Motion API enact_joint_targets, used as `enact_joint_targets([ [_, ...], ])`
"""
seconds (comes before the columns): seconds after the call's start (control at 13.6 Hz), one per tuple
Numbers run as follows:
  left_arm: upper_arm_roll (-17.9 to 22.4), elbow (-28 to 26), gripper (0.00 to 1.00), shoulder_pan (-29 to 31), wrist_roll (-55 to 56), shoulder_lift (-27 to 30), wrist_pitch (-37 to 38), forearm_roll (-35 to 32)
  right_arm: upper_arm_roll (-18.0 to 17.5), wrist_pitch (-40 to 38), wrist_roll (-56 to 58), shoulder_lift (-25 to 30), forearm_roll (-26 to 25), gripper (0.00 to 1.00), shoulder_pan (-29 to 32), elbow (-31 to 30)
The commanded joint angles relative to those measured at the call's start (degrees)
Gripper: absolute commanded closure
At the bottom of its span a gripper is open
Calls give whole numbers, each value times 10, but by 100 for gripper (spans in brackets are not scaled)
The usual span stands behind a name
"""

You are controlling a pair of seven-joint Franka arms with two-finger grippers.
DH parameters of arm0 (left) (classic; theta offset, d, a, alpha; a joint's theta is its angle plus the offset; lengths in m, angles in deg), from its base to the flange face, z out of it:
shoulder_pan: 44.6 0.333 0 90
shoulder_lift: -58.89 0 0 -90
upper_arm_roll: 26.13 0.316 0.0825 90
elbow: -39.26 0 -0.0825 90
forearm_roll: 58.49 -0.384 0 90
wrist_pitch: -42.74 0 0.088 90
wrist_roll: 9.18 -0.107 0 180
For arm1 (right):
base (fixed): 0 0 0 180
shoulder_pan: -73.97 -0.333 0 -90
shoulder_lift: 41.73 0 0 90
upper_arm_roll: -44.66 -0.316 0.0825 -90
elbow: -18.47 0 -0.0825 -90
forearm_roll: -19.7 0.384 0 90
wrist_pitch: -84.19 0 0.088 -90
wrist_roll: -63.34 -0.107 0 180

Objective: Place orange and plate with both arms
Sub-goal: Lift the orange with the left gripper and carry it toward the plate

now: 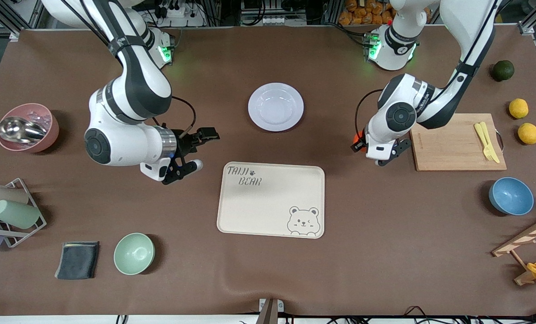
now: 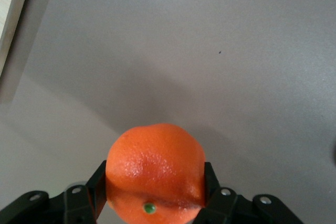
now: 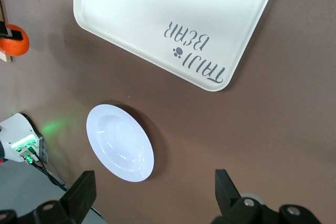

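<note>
My left tool (image 2: 152,203) grips the orange (image 2: 155,169) over bare worktop (image 1: 362,211), just beside the cutting board's (image 1: 452,148) edge. My right tool (image 1: 191,150) hangs spread wide, holding nothing, beside the tray's (image 1: 268,202) corner. The plate (image 1: 275,106) lies apart from the tray, farther from the front camera, bare worktop all round it.

Both arms are glossy white shells broken by dark grey joint bands and round dark caps at the elbows and wrists. Green lights glow at each base. A thin black cable loops from each forearm down to its wrist. The right hand (image 1: 189,153) has black fingertips; the left hand (image 1: 387,153) has black fingers with small silver screws.
</note>
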Motion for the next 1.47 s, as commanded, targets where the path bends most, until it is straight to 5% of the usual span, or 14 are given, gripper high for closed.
enact_joint_targets([
  [0.0, -4, 5, 100, -4, 15, 1, 5, -9, 4, 7, -8, 23, 13, 0, -4, -21],
  [1.4, -6, 66, 100, -231, 205, -36, 6, 54, 7, 2, 88, 2, 10, 0, 72, -21],
])
